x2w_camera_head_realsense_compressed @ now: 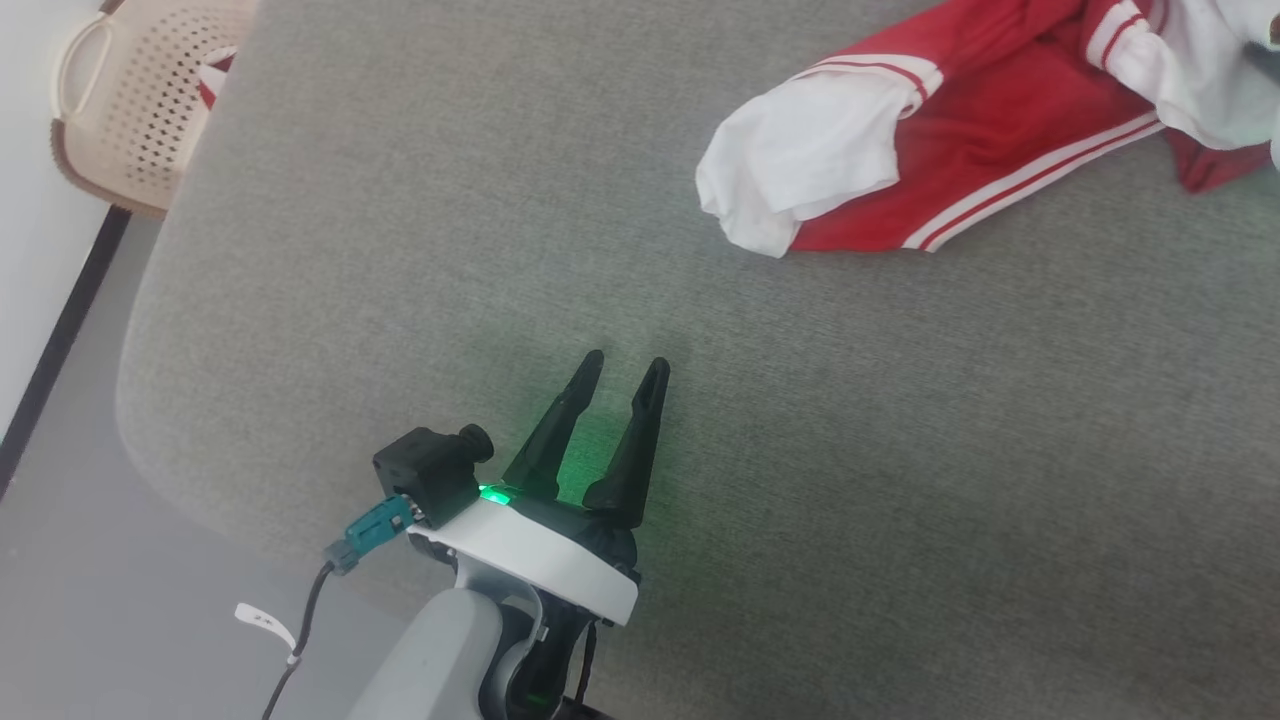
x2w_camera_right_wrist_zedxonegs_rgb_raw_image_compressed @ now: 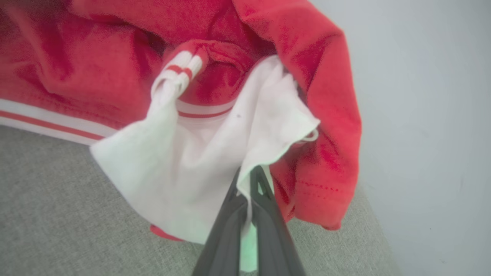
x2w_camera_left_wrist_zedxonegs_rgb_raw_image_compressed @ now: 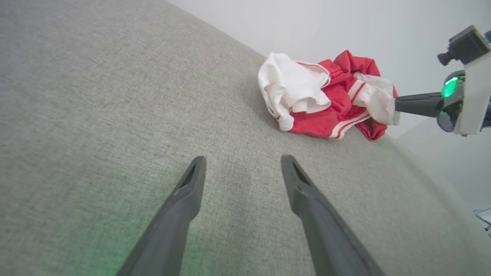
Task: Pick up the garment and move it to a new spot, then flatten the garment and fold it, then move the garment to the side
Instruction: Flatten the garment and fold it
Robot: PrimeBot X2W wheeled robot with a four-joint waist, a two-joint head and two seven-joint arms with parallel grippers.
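The garment, a red jersey with white sleeves and striped trim, lies crumpled at the far right of the grey cushioned surface. It also appears in the left wrist view as the garment. In the right wrist view my right gripper is shut on a white sleeve of the garment, cloth pinched between its fingers. From the left wrist view the right gripper reaches in from the right, its tips in the white cloth. My left gripper stands open low over bare cushion, well apart from the garment; its fingers hold nothing.
A beige perforated laundry basket stands off the cushion at the far left, with a bit of red-and-white cloth in it. The cushion's rounded edge drops to a grey floor on the left. A pale wall rises behind the garment.
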